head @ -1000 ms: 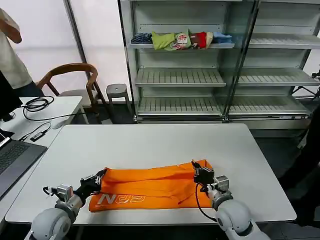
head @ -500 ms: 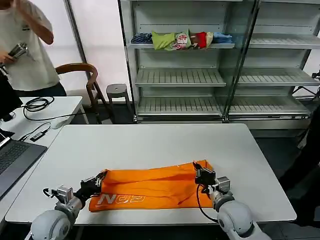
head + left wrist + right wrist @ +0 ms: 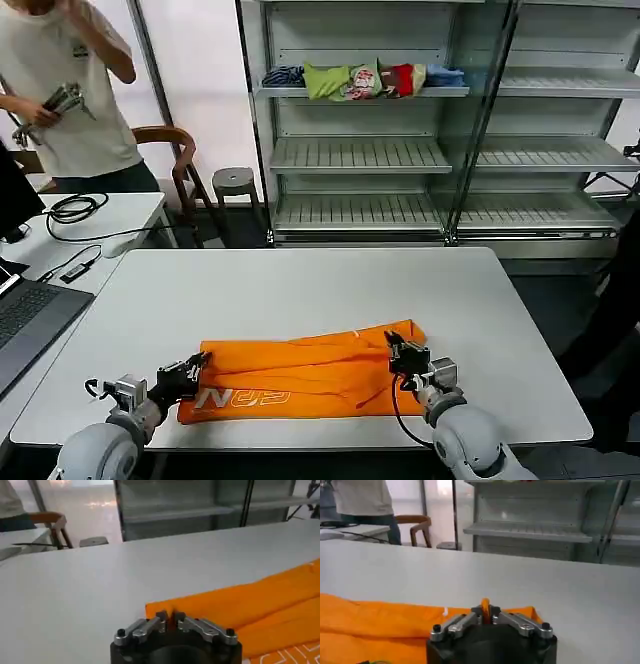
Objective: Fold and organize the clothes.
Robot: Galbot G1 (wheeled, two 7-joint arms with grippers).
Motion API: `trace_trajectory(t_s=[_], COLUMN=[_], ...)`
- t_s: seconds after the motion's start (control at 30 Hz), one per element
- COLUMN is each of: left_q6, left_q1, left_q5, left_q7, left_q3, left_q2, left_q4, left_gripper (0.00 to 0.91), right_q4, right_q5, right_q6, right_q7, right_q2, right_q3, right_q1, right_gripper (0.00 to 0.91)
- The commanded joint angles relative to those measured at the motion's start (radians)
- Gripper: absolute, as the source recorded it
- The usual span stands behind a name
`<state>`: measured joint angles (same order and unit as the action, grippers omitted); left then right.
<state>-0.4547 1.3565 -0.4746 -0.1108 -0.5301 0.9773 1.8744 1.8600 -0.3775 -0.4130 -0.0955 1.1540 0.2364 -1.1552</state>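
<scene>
Between left tool (image 3: 197, 365) and right tool (image 3: 396, 352) (both pinching) lies orange T-shirt (image 3: 300, 375)

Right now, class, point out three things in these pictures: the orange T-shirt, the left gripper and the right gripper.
orange T-shirt (image 3: 300, 375), head view, middle of the folded cloth.
left gripper (image 3: 170, 619), left wrist view, between its fingertips, pinching the shirt's edge.
right gripper (image 3: 485, 611), right wrist view, between its fingertips, pinching an orange fold.

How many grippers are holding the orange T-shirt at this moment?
2. The left gripper is shut on the orange T-shirt at its left end near the lettering; the right gripper is shut on its right end, both low at the table.
</scene>
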Motion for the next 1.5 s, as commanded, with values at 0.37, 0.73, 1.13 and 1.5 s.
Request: trace_trajectory(t_s=[0.37, 0.73, 1.13, 1.5], left_q6=[0.012, 0.045, 0.041, 0.046], left_q1=[0.045, 0.073, 0.068, 0.037], left_q5=[-0.129, -0.131, -0.138, -0.144], left_q7=[0.315, 0.469, 0.506, 0.532], left_q3=[0.01, 0.078, 0.106, 0.131], left_q2=[-0.003, 0.043, 0.074, 0.075], left_q4=[0.155, 0.137, 0.1, 0.072], left_gripper=[0.907, 0.907, 0.907, 0.907], right_q4=[0.155, 0.201, 0.187, 0.182], right_q5=[0.046, 0.089, 0.104, 0.11], right_q6=[0.021, 0.038, 0.043, 0.048], right_q7=[0.023, 0.033, 0.034, 0.035], right_q2=[-0.02, -0.01, -0.005, -0.005], right_q3=[0.097, 0.131, 0.124, 0.124], right_q1=[-0.103, -0.144, -0.139, -0.141], right_gripper=[0.907, 0.907, 0.907, 0.907])
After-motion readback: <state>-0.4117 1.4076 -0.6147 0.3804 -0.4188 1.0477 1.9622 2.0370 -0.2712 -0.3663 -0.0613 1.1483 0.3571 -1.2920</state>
